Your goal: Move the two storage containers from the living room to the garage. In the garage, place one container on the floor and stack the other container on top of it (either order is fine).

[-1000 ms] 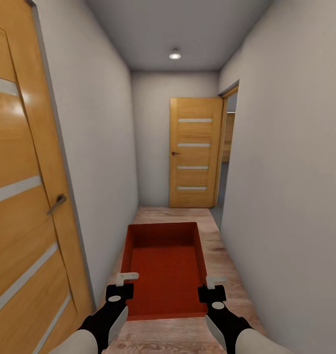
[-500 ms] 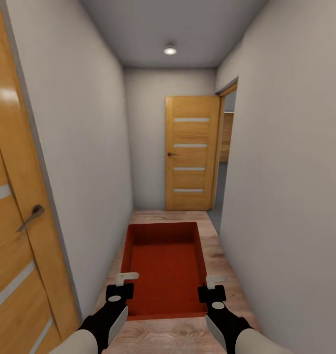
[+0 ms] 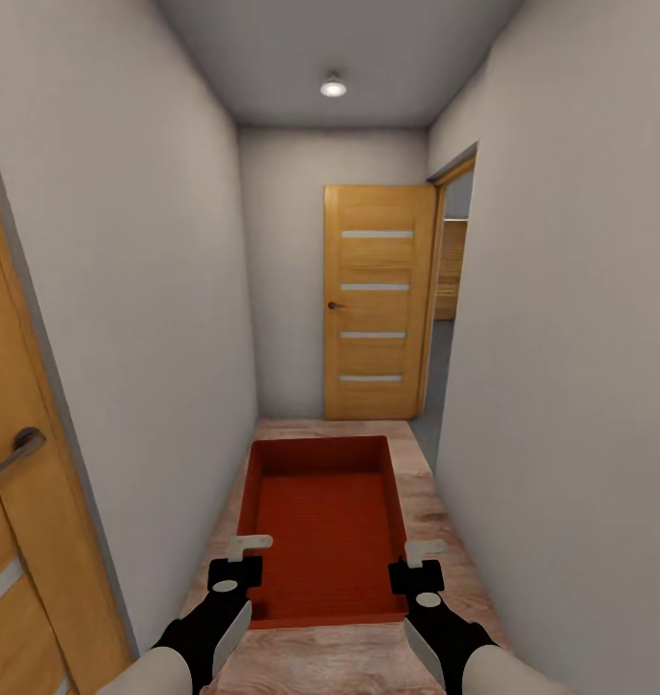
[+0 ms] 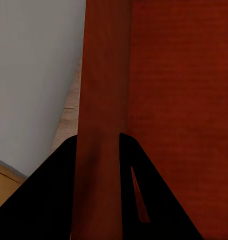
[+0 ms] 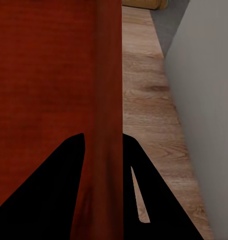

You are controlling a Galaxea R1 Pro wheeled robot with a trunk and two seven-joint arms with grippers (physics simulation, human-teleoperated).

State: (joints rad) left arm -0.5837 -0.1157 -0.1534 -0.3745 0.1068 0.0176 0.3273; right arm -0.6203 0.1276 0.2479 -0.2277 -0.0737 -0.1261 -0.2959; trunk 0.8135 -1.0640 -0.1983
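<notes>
Your near door [image 3: 21, 541] at the lower left of the head view is cut by the frame edge; you get only a strip of it with part of the handle [image 3: 16, 452]. Through the opening [image 3: 451, 290] right of centre the room beyond is too small to read. In both wrist views the storage container [image 4: 179, 100] runs off the frame, and the black fingers [image 5: 54, 190] hide only what is on either side of the wall section they straddle
</notes>
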